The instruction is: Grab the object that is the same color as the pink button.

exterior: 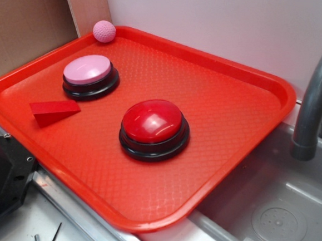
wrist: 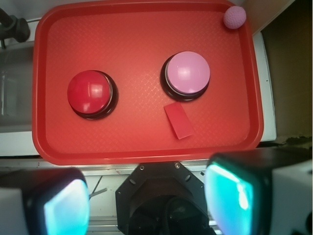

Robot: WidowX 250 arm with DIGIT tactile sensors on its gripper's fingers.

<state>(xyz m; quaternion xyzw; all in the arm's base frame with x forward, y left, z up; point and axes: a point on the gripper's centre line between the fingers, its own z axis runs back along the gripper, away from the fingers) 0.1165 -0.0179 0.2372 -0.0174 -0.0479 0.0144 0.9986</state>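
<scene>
Wrist view: small dimpled pink ball [wrist: 234,17] sits at one o'clock on the red plastic tray's [wrist: 142,154] corner rim; my gripper [wrist: 146,200] fingers stand apart off the tray's near edge.

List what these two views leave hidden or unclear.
- Gripper: absent from the exterior view; in the wrist view, fingertips cut off by the bottom edge and blurred.
- Pink ball: whether it rests on the tray rim or behind it is unclear.
- Faucet: cropped at the right edge.
</scene>
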